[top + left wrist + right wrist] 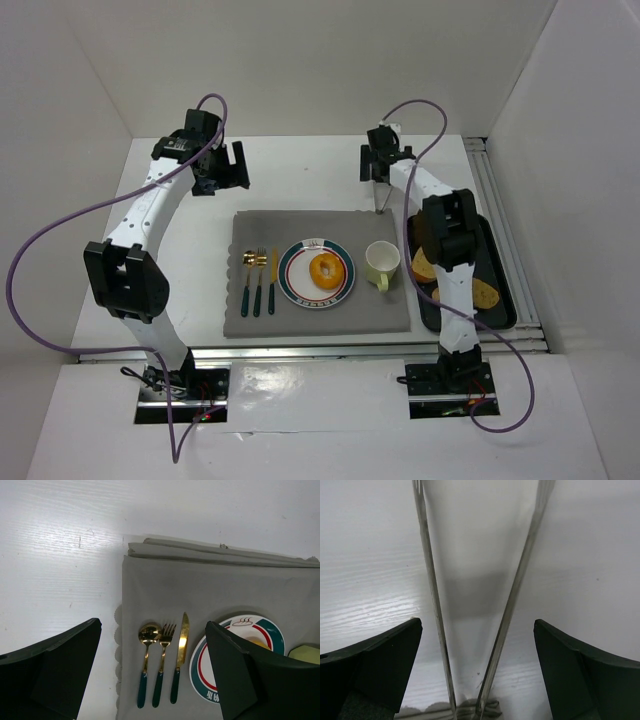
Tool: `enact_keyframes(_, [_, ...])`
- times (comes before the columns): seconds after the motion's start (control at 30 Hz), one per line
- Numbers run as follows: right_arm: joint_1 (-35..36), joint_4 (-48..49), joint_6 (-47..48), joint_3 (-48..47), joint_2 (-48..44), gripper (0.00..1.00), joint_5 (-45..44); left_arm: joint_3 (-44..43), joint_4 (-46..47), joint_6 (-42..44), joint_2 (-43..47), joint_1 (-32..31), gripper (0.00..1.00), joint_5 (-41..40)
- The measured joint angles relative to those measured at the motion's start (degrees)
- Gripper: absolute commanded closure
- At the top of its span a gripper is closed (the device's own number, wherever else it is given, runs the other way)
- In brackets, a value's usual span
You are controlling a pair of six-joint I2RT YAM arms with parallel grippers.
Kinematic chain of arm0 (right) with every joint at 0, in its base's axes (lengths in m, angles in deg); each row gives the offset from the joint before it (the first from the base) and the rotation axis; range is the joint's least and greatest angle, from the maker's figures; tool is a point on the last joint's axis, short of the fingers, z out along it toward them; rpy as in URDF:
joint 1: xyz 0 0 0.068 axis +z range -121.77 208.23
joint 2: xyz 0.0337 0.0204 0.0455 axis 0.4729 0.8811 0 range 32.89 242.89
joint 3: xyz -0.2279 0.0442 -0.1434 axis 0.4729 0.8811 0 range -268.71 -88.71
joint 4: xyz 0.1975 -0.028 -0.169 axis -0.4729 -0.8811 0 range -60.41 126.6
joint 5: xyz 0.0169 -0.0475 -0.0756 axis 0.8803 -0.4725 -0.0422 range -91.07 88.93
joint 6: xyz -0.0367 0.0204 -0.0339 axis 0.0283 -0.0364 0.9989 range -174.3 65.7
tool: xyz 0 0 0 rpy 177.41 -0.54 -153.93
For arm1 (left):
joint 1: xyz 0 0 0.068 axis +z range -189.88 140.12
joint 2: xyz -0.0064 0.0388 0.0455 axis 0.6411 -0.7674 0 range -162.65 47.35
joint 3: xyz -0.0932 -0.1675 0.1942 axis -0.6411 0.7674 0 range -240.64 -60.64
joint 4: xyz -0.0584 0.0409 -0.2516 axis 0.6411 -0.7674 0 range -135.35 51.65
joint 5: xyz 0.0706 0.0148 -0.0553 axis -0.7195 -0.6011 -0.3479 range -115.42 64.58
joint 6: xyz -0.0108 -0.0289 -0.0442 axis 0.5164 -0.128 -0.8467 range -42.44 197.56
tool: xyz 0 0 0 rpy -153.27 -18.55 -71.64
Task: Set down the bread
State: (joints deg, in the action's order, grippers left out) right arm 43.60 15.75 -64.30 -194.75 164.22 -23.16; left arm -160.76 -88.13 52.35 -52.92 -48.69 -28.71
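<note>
Bread (324,269), glossy golden ring, seemingly centred on plate (290,280); left pincer (152,624), right pincer (477,622) agape.

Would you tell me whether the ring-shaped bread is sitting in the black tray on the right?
No, the bread lies on the striped plate on the grey mat, left of the cup.

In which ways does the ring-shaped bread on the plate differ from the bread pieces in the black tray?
Shape: the bread is a ring with a centre hole; the tray pieces look flat, no hole visible.
Colour: the bread is glossy orange; the tray pieces are duller yellow-brown.
Place: the bread lies on the plate; the tray pieces lie in the black tray, partly behind the right arm.
Both are baked bread items.
</note>
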Motion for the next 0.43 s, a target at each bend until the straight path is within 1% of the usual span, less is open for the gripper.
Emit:
enact_keyframes(0.07, [0.02,-0.48,-1.03,0.24,-2.34,0.00,-0.68,0.00,0.00,0.00,0.00,0.00,0.01,0.20])
enact_keyframes(0.13, [0.13,-0.81,-2.19,1.57,-6.88,0.00,-1.64,0.00,0.02,0.04,0.00,0.00,0.01,0.26])
enact_keyframes(0.27, [0.07,-1.27,-4.28,6.38,-21.70,0.00,-4.31,-0.13,-0.28,0.98,0.00,0.00,0.01,0.44])
enact_keyframes(0.43, [-0.81,-0.48,-7.04,16.09,-40.48,0.02,-5.62,0.04,0.11,1.11,0.02,0.00,0.01,0.61])
